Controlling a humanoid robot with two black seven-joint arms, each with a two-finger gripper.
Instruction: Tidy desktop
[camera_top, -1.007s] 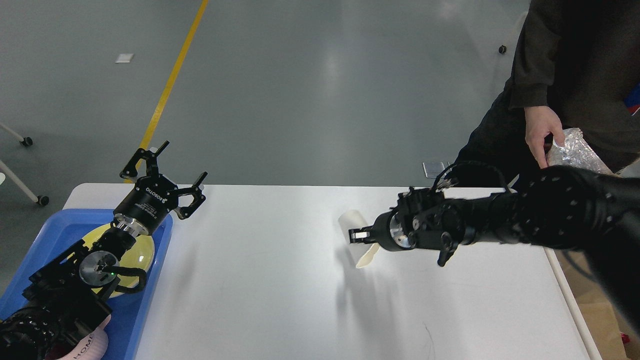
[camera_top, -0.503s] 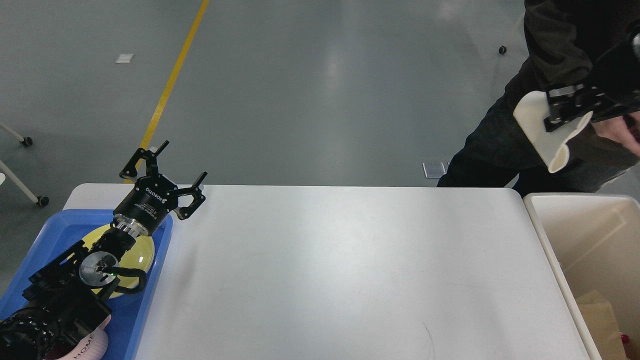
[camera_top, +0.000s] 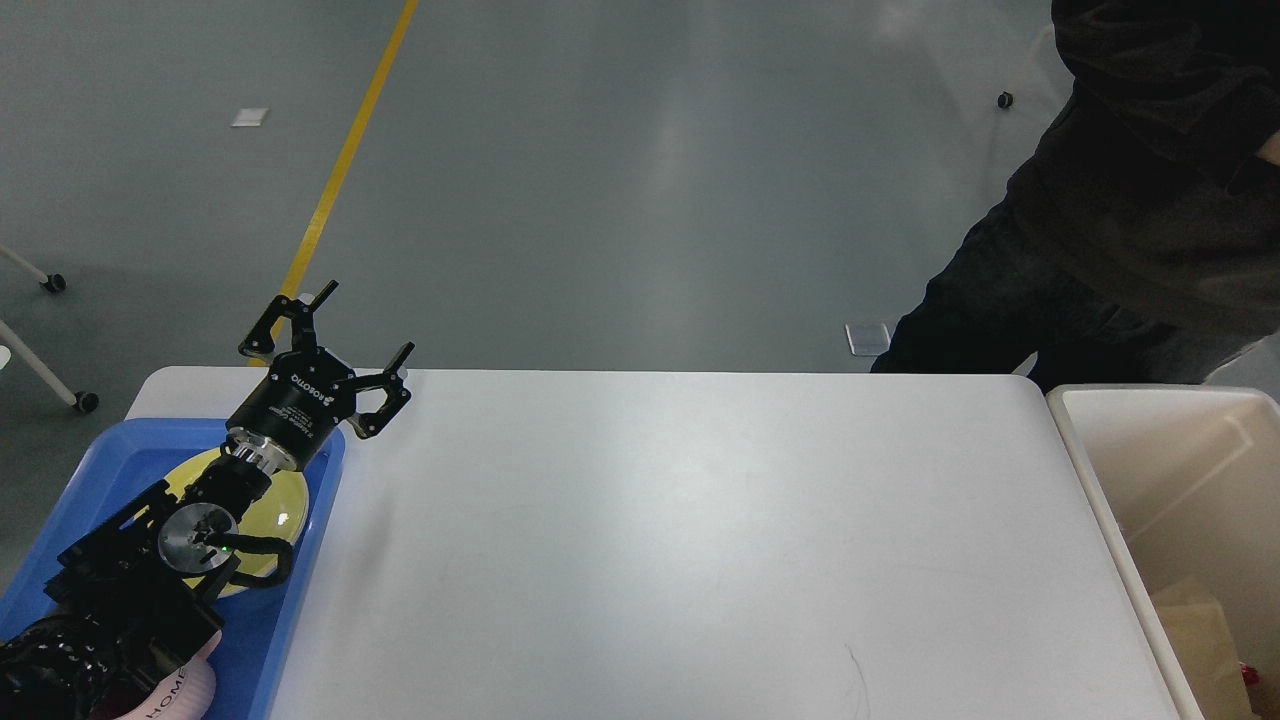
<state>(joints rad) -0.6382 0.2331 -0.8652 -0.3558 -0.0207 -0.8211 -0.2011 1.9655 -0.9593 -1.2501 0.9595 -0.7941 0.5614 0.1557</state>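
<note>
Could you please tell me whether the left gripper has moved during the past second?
No. The left gripper is open and sits over the blue tray's far corner exactly as before.

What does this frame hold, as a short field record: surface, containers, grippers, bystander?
desktop: white, rounded corners, nothing lying on the visible top
blue tray: at the desktop's left end, holds a yellow-green round dish
beige bin: beside the right end, a brown item low inside
left gripper: open, holding nothing, raised above the tray's far corner
right gripper: not in view
person: dark clothes, standing behind the far right corner
floor: grey, with a yellow line
</note>
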